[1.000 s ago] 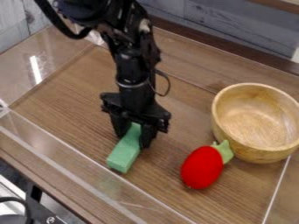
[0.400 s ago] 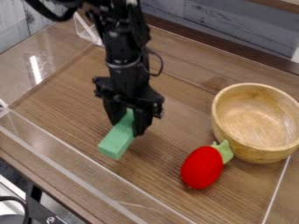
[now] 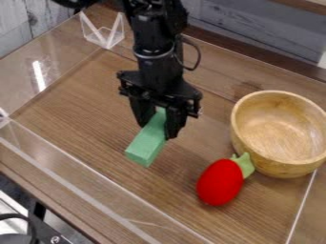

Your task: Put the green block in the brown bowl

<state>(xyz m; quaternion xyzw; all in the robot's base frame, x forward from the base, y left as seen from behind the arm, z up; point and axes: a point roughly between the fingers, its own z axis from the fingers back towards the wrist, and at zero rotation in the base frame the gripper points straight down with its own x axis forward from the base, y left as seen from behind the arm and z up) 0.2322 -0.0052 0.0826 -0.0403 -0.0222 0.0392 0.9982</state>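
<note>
Above the wooden tabletop (image 3: 76,105), seen from the single camera at the front, my hand (image 3: 162,120) points straight down with its dark fingers (image 3: 173,120) closed on the upper end of the green block (image 3: 149,141). I hold the block at a slant: its top sits between my fingers, and its lower end hangs down toward the near left. Its low corner is close to the wood, though I cannot tell whether it touches.

To my right, well apart from the block, the brown bowl (image 3: 280,132) stands upright on the tabletop, round, thick-walled, its grain showing and its hollow bare. Just in front of the bowl, touching or nearly touching its near wall, lies a red strawberry toy (image 3: 220,181) with a green stem (image 3: 242,160) pointing up toward the bowl.

My arm (image 3: 155,38) rises black behind my hand toward the top of the view. A clear low wall (image 3: 90,191) runs along the near edge of the tabletop.
</note>
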